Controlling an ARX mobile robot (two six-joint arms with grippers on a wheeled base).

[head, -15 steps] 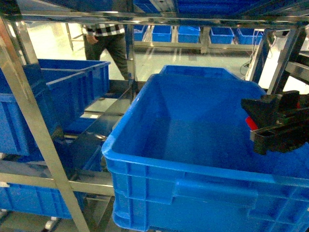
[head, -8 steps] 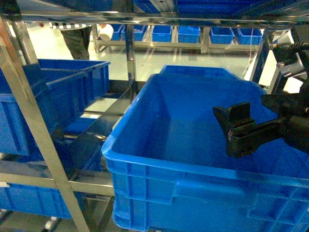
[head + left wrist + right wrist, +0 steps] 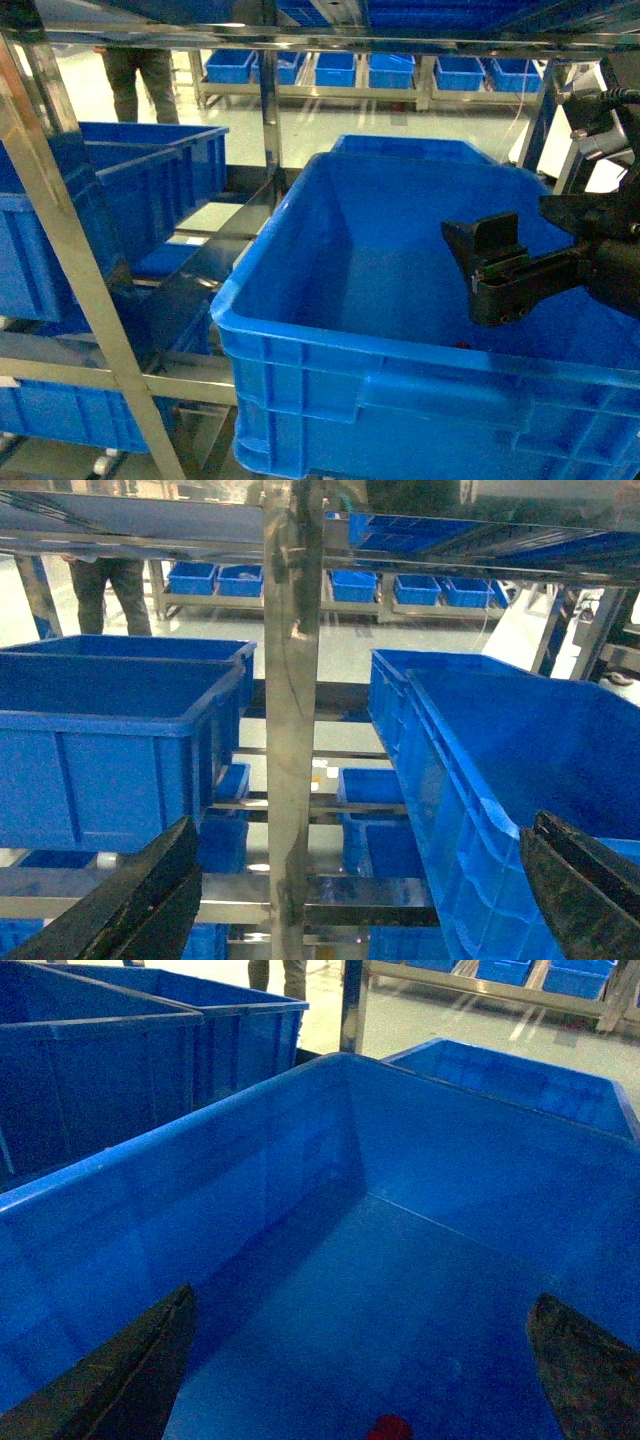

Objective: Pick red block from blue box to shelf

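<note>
Red block [image 3: 389, 1428] lies half cut off below open right claw [image 3: 360, 1360].

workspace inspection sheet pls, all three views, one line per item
surface: steel shelf tiers carrying bright blue crates.
job's things: red block lies on the floor of the big crate under the right gripper; pale turquoise tray not in view.
clutter: nothing seen.
grippers: right gripper open, empty, over the crate; left gripper open, empty, facing a shelf post.
cables: some at the right arm.
surroundings: person standing behind, more crates on far racks.
</note>
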